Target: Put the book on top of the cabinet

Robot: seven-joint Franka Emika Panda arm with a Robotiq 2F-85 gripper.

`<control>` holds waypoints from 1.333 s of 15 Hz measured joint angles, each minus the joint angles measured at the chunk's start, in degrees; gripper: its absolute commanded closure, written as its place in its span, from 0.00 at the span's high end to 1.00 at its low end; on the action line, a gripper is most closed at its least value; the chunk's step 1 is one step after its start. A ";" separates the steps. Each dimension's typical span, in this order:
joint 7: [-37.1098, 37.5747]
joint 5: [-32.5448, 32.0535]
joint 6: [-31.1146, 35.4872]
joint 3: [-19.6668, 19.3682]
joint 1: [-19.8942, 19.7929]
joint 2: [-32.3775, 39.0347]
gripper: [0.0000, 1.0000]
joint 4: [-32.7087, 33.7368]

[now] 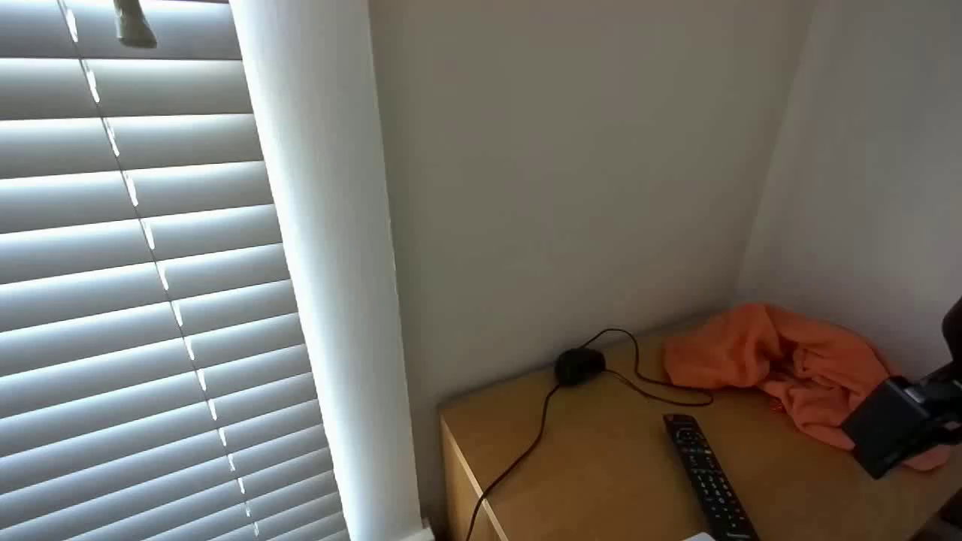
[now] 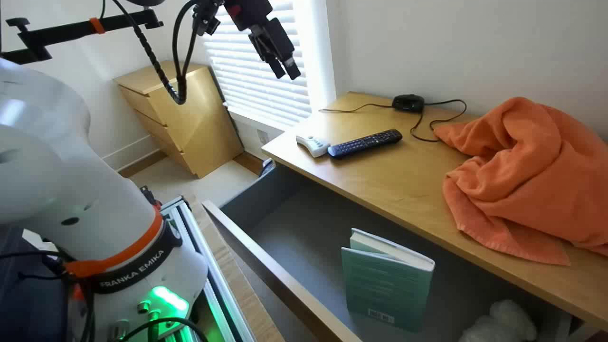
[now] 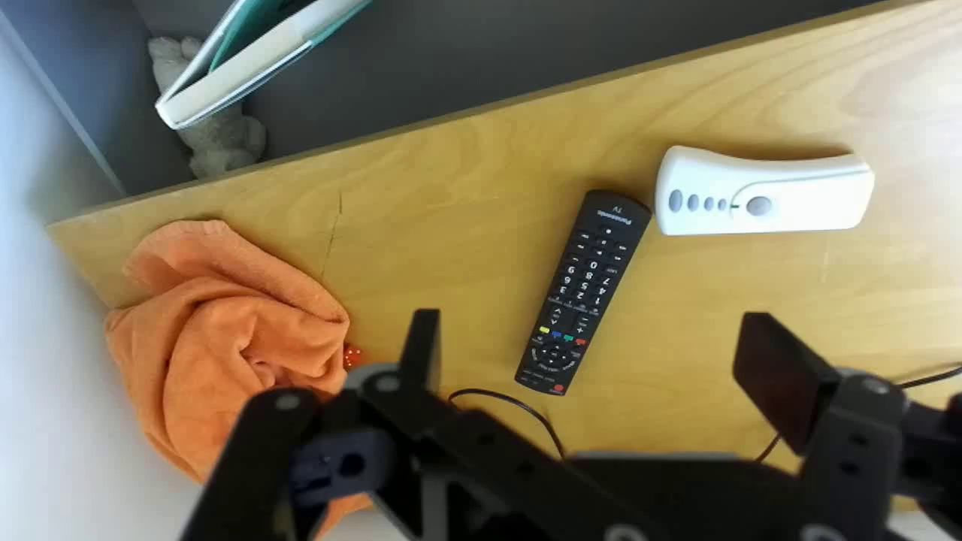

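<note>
The green book (image 2: 387, 285) stands upright in the open drawer (image 2: 280, 270), its cover slightly spread. It shows at the top left of the wrist view (image 3: 252, 71) and is out of view in an exterior view. The wooden cabinet top (image 2: 403, 175) is above the drawer; it also shows in the wrist view (image 3: 451, 255) and in an exterior view (image 1: 586, 458). My gripper (image 3: 594, 357) is open and empty, pointing down above the cabinet top. It is high above it in an exterior view (image 2: 287, 72) and at the right edge of an exterior view (image 1: 887, 428).
An orange towel (image 2: 536, 175) lies bunched on the cabinet top. A black remote (image 3: 582, 293), a white remote (image 3: 763, 191) and a black puck with a cable (image 2: 407, 102) lie there too. A white plush toy (image 2: 503, 323) sits in the drawer near the book.
</note>
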 measured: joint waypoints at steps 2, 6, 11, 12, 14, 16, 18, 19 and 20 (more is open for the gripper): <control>0.00 0.00 0.00 0.00 0.00 0.26 1.00 -0.42; 0.00 0.00 0.00 -0.01 0.00 0.40 1.00 -0.48; 0.00 0.00 0.00 -0.38 0.05 0.41 1.00 -0.26; 0.22 -0.01 -0.01 -0.93 -0.21 0.37 1.00 -0.12; 0.49 -0.03 -0.12 -2.85 -1.46 0.24 1.00 0.06; 0.52 -0.10 -0.40 -5.18 -3.37 0.15 1.00 0.19; 0.51 -0.14 -1.37 -7.73 -5.78 0.18 1.00 0.22; 0.51 -0.14 -1.85 -9.10 -7.05 0.24 1.00 0.22; 0.52 -0.12 -2.13 -10.57 -8.24 0.35 1.00 0.21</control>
